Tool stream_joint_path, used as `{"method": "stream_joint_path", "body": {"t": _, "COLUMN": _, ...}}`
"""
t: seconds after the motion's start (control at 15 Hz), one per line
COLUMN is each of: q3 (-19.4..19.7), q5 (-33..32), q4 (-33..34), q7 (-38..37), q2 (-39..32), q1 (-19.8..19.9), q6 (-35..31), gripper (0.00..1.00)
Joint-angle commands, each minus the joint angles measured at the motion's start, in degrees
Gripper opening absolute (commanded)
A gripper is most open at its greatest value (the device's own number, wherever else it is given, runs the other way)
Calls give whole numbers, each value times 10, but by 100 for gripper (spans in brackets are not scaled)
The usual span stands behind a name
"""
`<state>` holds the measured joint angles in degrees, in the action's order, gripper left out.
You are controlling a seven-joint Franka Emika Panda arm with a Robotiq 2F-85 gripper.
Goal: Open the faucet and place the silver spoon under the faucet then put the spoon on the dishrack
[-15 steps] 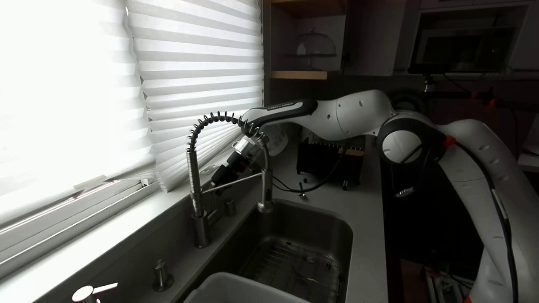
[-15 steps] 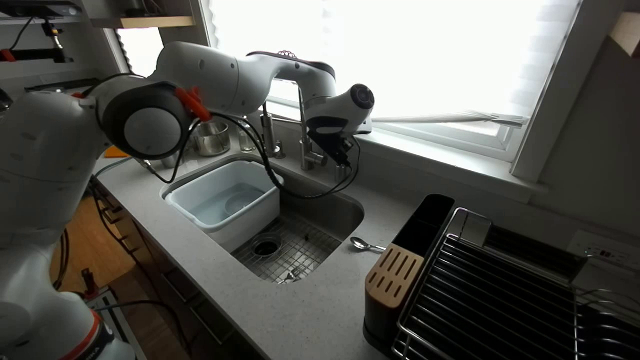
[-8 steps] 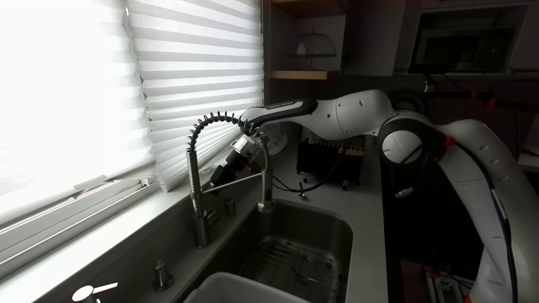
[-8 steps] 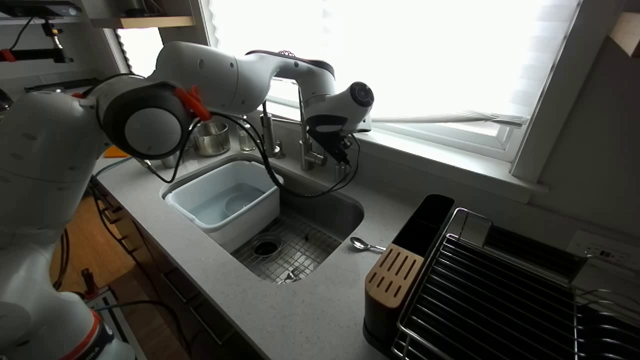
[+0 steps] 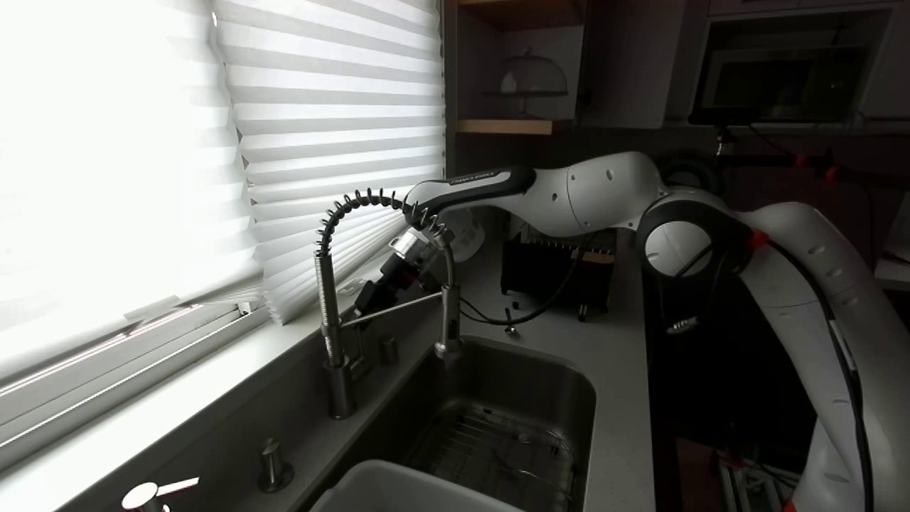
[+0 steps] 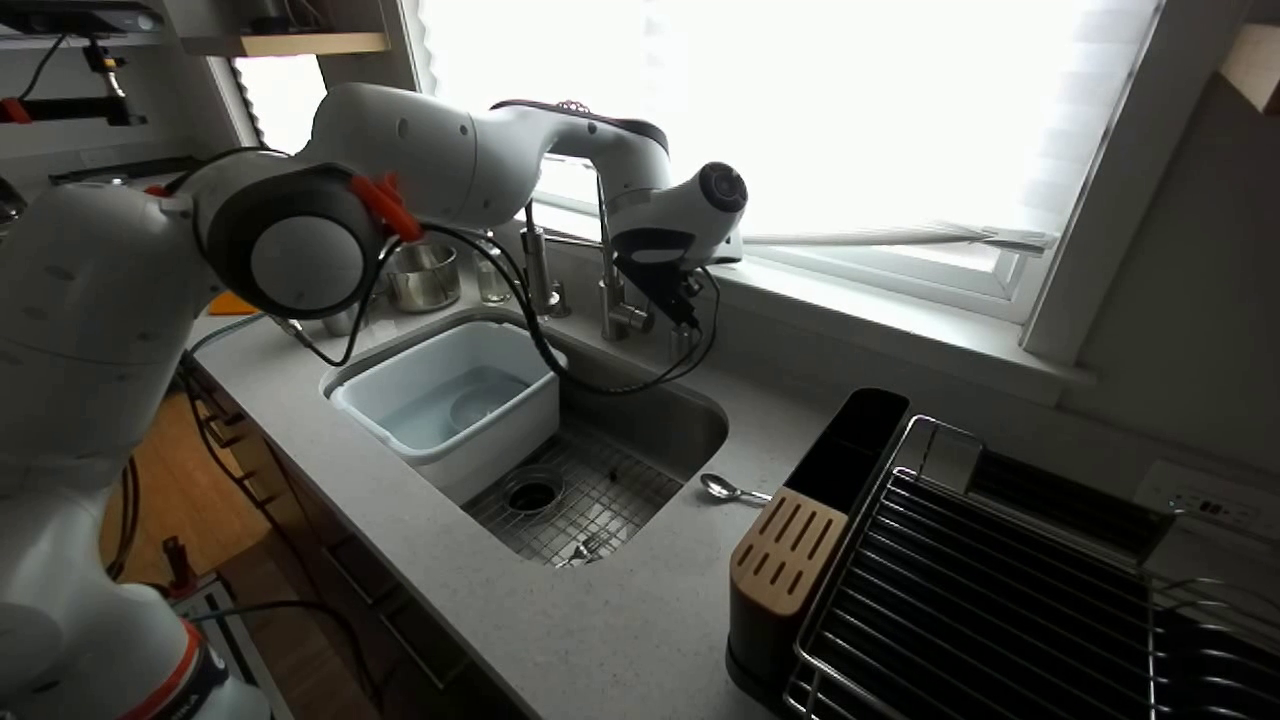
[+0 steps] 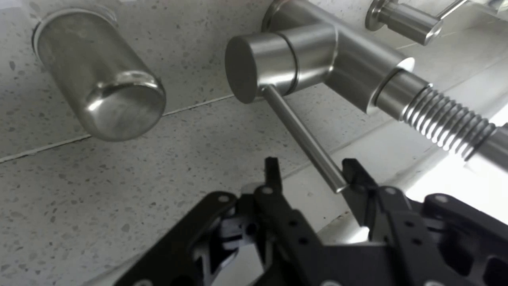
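Observation:
The chrome gooseneck faucet (image 5: 341,390) stands behind the sink; its body also shows in the wrist view (image 7: 361,75). Its thin lever (image 7: 303,137) runs between the fingers of my gripper (image 7: 311,167). The lever's tip is at the right finger, seemingly touching it; the left finger stands apart. The jaws are open. In an exterior view the gripper (image 5: 375,299) is dark and partly behind the faucet. The silver spoon (image 6: 722,488) lies on the counter with its handle end hidden by the dishrack's utensil holder (image 6: 790,550). The wire dishrack (image 6: 905,590) stands at the right.
A white tub (image 6: 490,455) sits in the sink beside a metal grid (image 6: 600,490). A metal cylinder (image 7: 103,79) stands left of the lever in the wrist view. The window sill (image 6: 890,315) and blinds (image 5: 334,142) are close behind the faucet. A cable hangs from the arm.
The wrist and gripper have shifted very slightly, level, toward the window. The spoon, faucet and dishrack have not moved.

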<state>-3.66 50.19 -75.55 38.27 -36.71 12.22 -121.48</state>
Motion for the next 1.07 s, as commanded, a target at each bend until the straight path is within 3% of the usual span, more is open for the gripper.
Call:
{"method": "stream_joint_path", "body": {"t": 0.0, "q3": 2, "q5": -18, "q4": 9, "q7": -13, "q2": -10, "q1": -2, "q6": -1, "gripper": 45}}
{"method": "stream_joint_path", "body": {"t": 0.07, "q3": 2, "q5": -20, "q4": 10, "q7": -14, "q2": -11, "q1": -2, "q6": -2, "gripper": 34}}
{"method": "stream_joint_path", "body": {"t": 0.13, "q3": 3, "q5": -23, "q4": 10, "q7": -15, "q2": -11, "q1": -3, "q6": -3, "gripper": 79}}
{"method": "stream_joint_path", "body": {"t": 0.2, "q3": 4, "q5": -27, "q4": 10, "q7": -15, "q2": -12, "q1": -3, "q6": -1, "gripper": 80}}
{"method": "stream_joint_path", "body": {"t": 0.4, "q3": 3, "q5": -41, "q4": 6, "q7": -19, "q2": -7, "q1": -1, "q6": 3, "gripper": 99}}
{"method": "stream_joint_path", "body": {"t": 1.0, "q3": -1, "q5": -83, "q4": -51, "q7": -30, "q2": 66, "q1": 9, "q6": 33, "gripper": 100}}
